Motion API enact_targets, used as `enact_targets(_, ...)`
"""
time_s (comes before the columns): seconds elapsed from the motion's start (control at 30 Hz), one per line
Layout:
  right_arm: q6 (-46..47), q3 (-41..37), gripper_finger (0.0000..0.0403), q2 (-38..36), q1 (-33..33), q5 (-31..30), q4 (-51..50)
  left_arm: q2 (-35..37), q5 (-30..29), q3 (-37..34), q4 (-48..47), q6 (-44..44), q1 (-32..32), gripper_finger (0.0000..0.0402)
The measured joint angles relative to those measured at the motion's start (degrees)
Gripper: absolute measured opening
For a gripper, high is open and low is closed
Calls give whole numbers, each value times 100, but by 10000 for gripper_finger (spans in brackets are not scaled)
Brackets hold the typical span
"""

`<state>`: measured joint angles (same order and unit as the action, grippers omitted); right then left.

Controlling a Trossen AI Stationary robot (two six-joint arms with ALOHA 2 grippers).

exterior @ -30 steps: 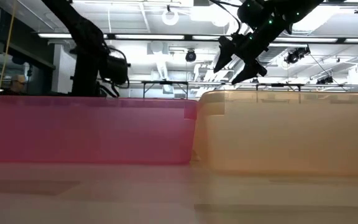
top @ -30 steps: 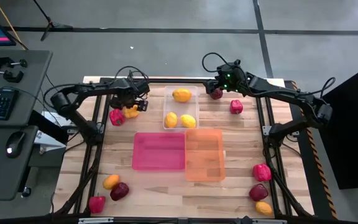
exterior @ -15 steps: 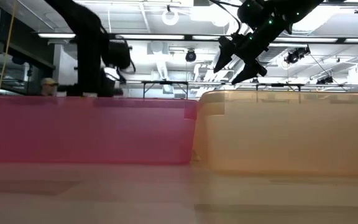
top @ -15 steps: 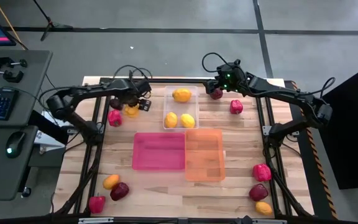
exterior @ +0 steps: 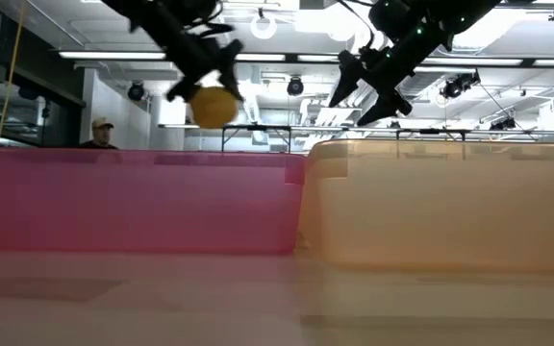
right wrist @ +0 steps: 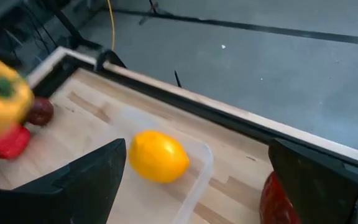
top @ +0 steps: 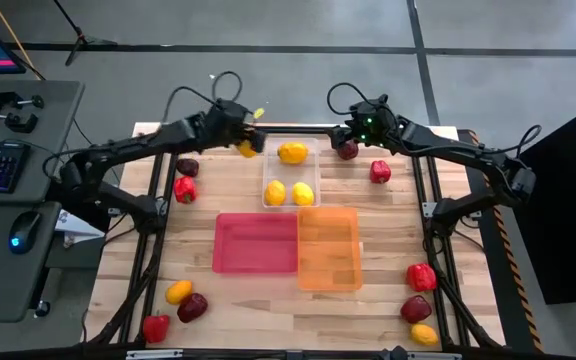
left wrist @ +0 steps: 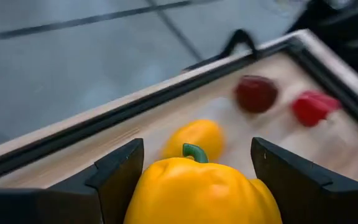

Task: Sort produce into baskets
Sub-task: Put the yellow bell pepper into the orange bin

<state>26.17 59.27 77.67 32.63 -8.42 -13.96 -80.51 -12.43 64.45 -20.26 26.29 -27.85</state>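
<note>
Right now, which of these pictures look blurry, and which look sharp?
Low view: pink bin and orange bin fill the foreground, soft and hazy. Left wrist view: yellow pepper sharp, table behind smeared. Right wrist view: lemon slightly soft. High view: sharp.

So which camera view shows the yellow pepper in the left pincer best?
The left wrist view: the yellow pepper fills it, stem visible, between the left pincer's fingers. The high view shows a small yellow spot; the low view a blurred ball; the right wrist view only an edge.

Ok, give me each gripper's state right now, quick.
Left gripper: shut on the yellow bell pepper, lifted beside the clear bin.
Right gripper: open, holding nothing.
</note>
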Motion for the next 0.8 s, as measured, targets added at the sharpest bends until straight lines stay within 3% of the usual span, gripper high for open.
enact_targets(0.1,135,0,383,-126,20,2,97,-508,257,-2,688,-335,308,269)
enact_targets(0.27,199,0,383,-467,36,0,87,-1069,453,-13,944,-717,676,269)
enact_targets(0.43,96,0,383,-812,34,0,-87,-1354,388,-11,1342,-963,739,272)
enact_targets(0.57,60,0,383,-1030,16,101,-470,-1643,936,-6,1926,-772,636,274)
enact_targets(0.8,10,0,383,-1332,16,132,-1004,-1922,1257,108,1981,-762,493,331)
